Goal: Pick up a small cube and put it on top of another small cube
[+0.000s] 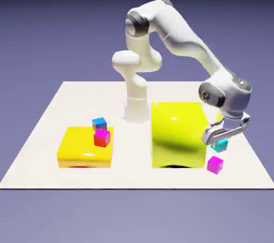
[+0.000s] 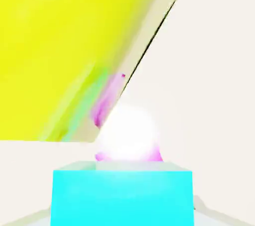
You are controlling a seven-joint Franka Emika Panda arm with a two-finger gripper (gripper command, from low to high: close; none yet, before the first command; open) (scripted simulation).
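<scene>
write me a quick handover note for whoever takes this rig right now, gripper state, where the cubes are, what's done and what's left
Gripper: shut on the cyan cube, held in the air at the exterior view's right, beside the tall yellow block.
Magenta cube: on the table, just below the held cube, with a gap between them. In the hand view a bright glare covers most of it.
Done: cyan cube picked up and brought over the magenta one.
Left: line it up, lower it onto the magenta cube, open the gripper, back away.
The blue cube with an orange side and the red and magenta cube on the low yellow block are not part of the job.
</scene>
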